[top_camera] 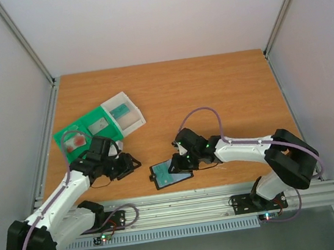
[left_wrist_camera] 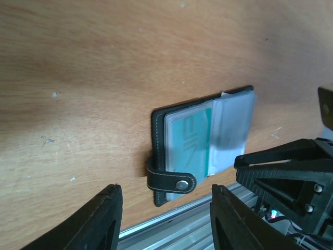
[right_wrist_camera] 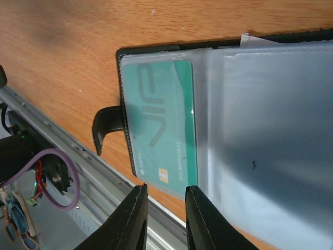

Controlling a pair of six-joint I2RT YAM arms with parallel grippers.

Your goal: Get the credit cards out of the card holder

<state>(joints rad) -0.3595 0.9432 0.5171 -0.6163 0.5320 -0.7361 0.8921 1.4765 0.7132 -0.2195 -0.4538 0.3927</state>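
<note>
While the card holder (top_camera: pixel 172 173) lies open and flat on the worktop (top_camera: pixel 211 88), close to the front edge and the metal rail (top_camera: pixel 226 200), we see it sitting between our two arms. A teal card (right_wrist_camera: pixel 161 125) rests inside its clear sleeve on the left half, and a second cloudy sleeve (right_wrist_camera: pixel 270 120) covers the right half. The black strap (left_wrist_camera: pixel 169 179) with its snap curls loose at the left edge.

Our right tool (right_wrist_camera: pixel 166 190) is low at the holder's near edge, fingers only a narrow gap apart, and the sleeve's edge reaches just to their tips; we cannot tell whether they touch it. Our left tool (left_wrist_camera: pixel 165 190) hovers to the left of the holder, fingers well apart with nothing between them.

Behind the left arm stands a green-and-white tray (top_camera: pixel 95 115). It holds another teal card (top_camera: pixel 122 112) in the white part and a red-pink card (top_camera: pixel 78 140) in the green part.
</note>
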